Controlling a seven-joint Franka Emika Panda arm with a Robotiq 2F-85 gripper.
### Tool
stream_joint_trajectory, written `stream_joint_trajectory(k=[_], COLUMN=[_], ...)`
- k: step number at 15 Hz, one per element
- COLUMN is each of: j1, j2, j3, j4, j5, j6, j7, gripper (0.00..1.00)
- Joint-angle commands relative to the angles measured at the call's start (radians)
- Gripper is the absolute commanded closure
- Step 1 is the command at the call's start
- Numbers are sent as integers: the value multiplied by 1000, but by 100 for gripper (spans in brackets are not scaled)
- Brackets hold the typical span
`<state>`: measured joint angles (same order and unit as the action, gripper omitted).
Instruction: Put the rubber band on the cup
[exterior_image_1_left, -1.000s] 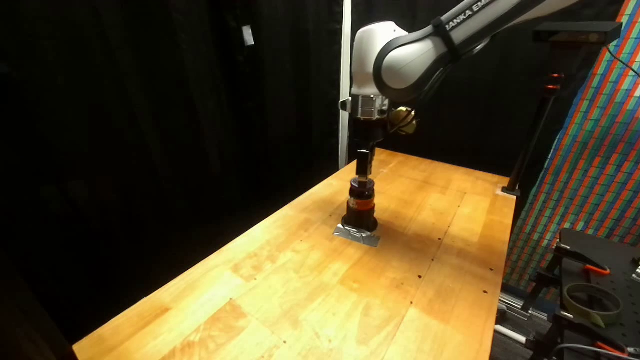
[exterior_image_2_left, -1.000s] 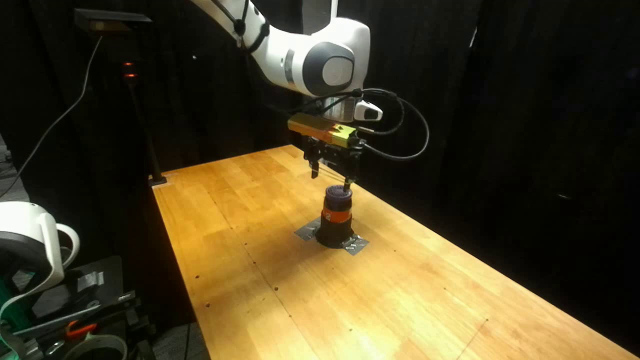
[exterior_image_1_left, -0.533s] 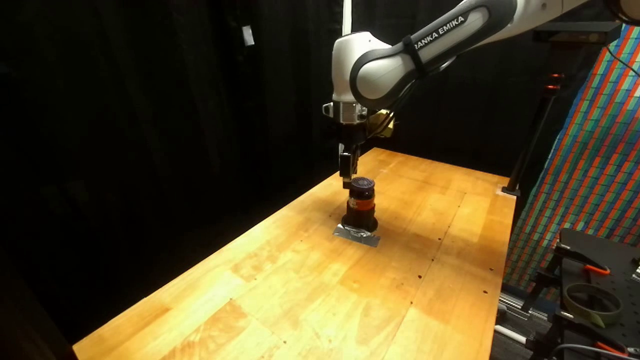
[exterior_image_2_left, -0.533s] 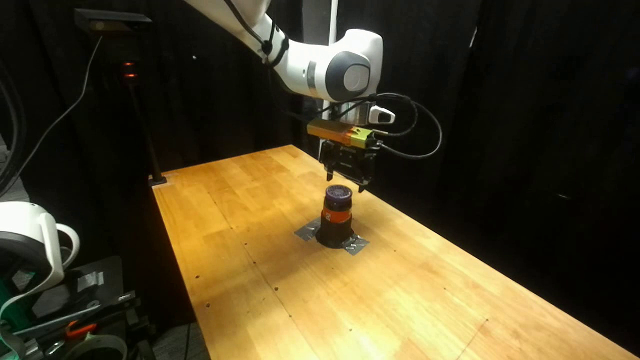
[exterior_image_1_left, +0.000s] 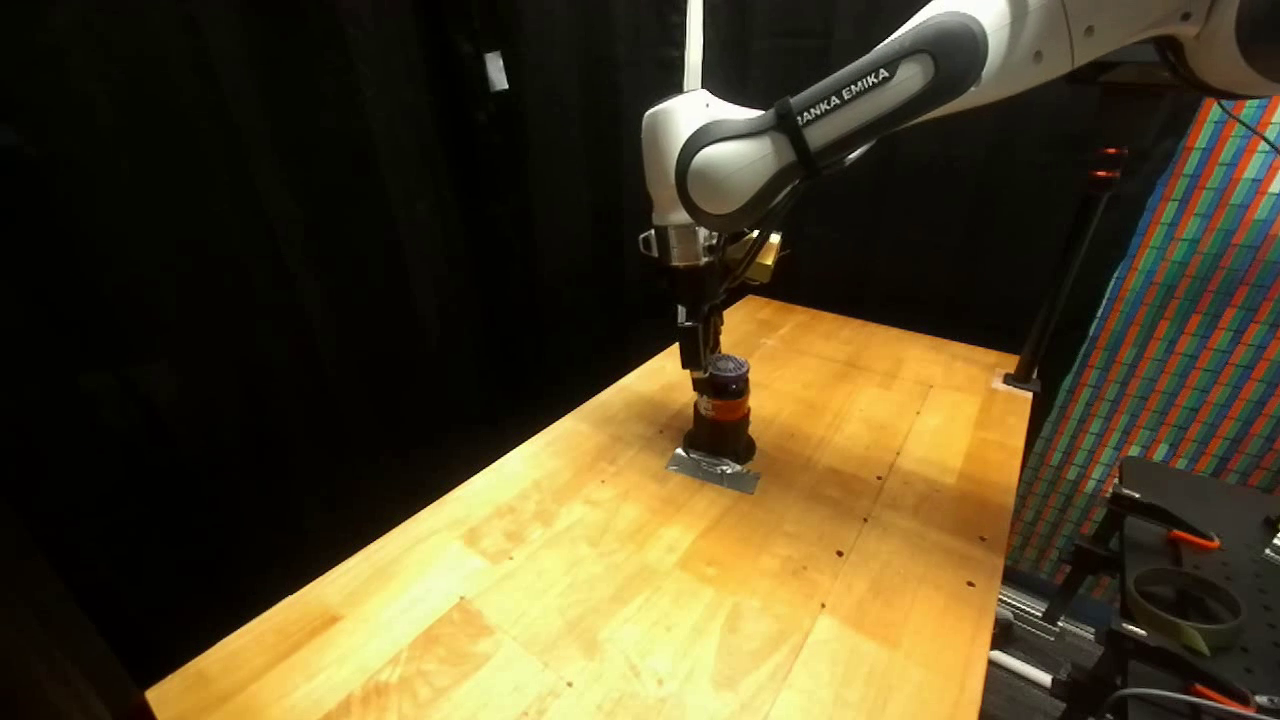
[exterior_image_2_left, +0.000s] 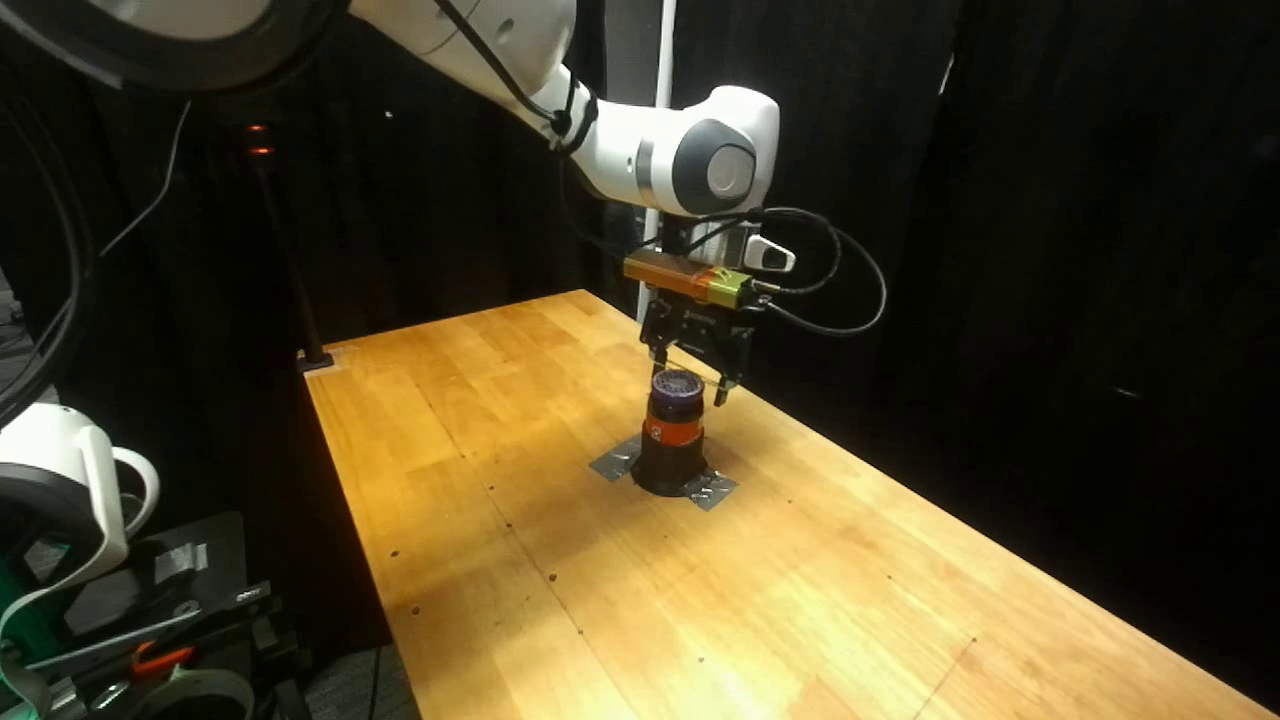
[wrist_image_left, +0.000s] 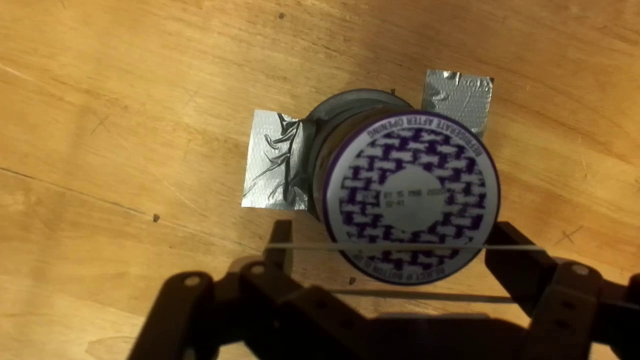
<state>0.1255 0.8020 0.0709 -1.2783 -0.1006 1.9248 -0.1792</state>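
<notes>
The counter (exterior_image_1_left: 640, 600) glows bright yellow in both exterior views, almost white at the near end, with a soft shadow (exterior_image_2_left: 600, 525) next to the cup (exterior_image_2_left: 672, 430). The curtains (exterior_image_1_left: 400, 300) are so black they are hard to see. In the wrist view, silver tape (wrist_image_left: 270, 170) shines, tiny letters (wrist_image_left: 410, 193) on the cup look smudgy, and the hand (wrist_image_left: 395, 245) is dark and fuzzy

Lab: robot arm (exterior_image_1_left: 890, 85), black curtains (exterior_image_1_left: 350, 250)
</notes>
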Motion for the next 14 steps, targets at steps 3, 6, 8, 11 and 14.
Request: stream_joint_trajectory(k=[3,6,8,11,14], j1=[11,18,19,4,-5], j2=[49,29,-6,-84,-174], j3=[-10,-16,-19,-8,-6], j4=[73,38,-18,-145,-292], j5=[-14,-19,-19,-6,-1], j6=[-71,-111,-129,-103,-52], j7=[24,51,80,80,94], gripper=[0,0,0,0,0])
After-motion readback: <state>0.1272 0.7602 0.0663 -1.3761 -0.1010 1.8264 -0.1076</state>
